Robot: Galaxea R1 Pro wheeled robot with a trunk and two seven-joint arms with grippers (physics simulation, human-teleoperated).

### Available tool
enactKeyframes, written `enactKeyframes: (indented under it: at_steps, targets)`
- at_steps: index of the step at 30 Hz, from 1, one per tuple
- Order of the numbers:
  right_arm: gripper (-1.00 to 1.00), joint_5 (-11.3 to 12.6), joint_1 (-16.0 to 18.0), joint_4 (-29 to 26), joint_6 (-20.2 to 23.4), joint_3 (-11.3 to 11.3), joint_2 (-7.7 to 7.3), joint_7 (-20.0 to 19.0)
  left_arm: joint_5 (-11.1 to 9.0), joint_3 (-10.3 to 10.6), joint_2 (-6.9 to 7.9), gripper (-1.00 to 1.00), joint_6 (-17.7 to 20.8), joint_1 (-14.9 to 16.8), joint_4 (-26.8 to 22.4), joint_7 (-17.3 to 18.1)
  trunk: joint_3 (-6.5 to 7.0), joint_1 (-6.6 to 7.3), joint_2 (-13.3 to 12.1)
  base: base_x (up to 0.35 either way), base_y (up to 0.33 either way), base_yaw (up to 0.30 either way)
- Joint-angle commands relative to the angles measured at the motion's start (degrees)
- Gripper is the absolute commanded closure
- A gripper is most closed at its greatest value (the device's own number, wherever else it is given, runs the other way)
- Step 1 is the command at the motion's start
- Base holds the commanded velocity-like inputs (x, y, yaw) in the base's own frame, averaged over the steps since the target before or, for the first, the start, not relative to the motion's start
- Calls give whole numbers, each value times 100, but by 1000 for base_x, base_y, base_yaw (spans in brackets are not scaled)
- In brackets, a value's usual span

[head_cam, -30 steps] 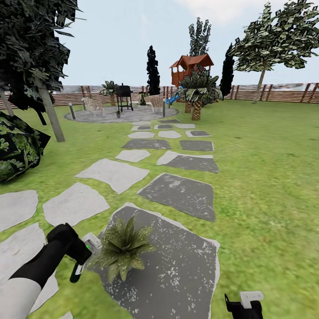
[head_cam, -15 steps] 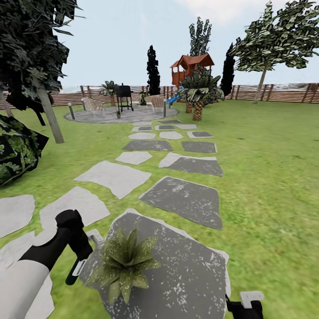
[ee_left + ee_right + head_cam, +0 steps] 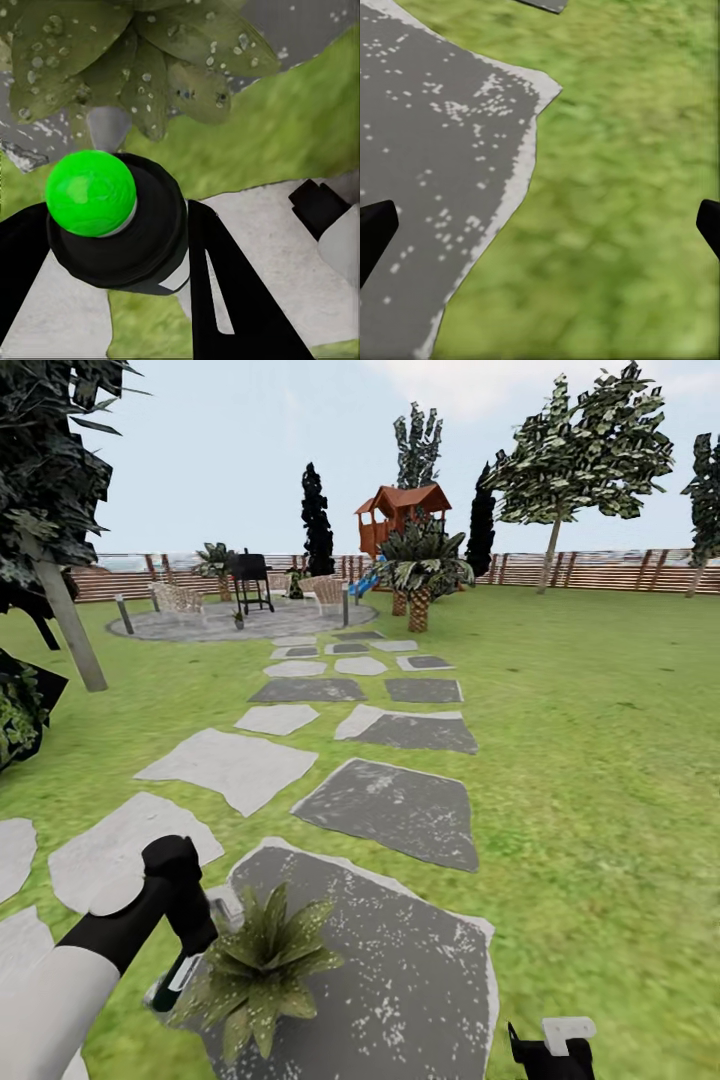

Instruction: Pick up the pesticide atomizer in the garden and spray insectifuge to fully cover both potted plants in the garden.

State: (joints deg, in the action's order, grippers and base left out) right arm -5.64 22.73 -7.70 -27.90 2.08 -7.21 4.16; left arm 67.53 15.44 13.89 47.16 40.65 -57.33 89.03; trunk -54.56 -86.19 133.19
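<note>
— While I sat at the controls, where was the bottle?

— My left gripper (image 3: 190, 965) had its jaws pinched on the slim dark pesticide atomizer with the green dot near its top (image 3: 178, 978), low at the near left, just beside the small low rosette of broad pointed green leaves (image 3: 255, 970). On the left wrist camera the atomizer's round black cap and bright green ball (image 3: 91, 193) sat between the black fingers (image 3: 232, 292), and the rosette's leaves (image 3: 142, 45) were speckled with droplets.

— What did the plant stand on?

— It stood on a large dark grey speckled paving stone (image 3: 400, 970), at that stone's left edge, with grass (image 3: 590, 780) around it.

— And your other arm?

— The right gripper (image 3: 552, 1045) hung low at the near right, over grass. Its jaws were spread: on the right wrist camera the two black fingertips (image 3: 375, 229) sat wide apart, with the stone's edge (image 3: 442, 150) and grass below.

— Anything further off?

— Stepping stones ran towards a round patio with a black grill (image 3: 250, 575), and a red-roofed playhouse (image 3: 400, 515) stood before the fence.
</note>
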Motion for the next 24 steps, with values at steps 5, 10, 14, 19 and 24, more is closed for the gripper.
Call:
enactKeyframes:
  at_steps: [5, 10, 14, 19, 24]
  targets:
    - [-100, -60, 4, 5, -14, 21, 1, 31, 547, 5, -22, 100, 61, 6, -17, 97, -6, 1, 2, 89, 101, -7]
    - [-100, -60, 4, 5, -14, 21, 2, 30, 924, 3, -34, 100, 56, 91, -24, 97, -6, 1, 2, 117, 116, 0]
    - [-100, -60, 4, 5, -14, 21, 1, 32, 977, 2, -96, 100, 43, 103, -24, 97, -6, 1, 2, 11, 10, 0]
    - [-100, -60, 4, 5, -14, 21, 1, 32, 985, 5, -216, 100, -232, 119, -10, 97, -6, 1, 2, 1, 1, -102]
    - [-100, -60, 4, 5, -14, 21, 1, 32, 1006, 3, -220, 100, -318, 125, -6, 97, -6, 1, 2, -151, 38, -187]
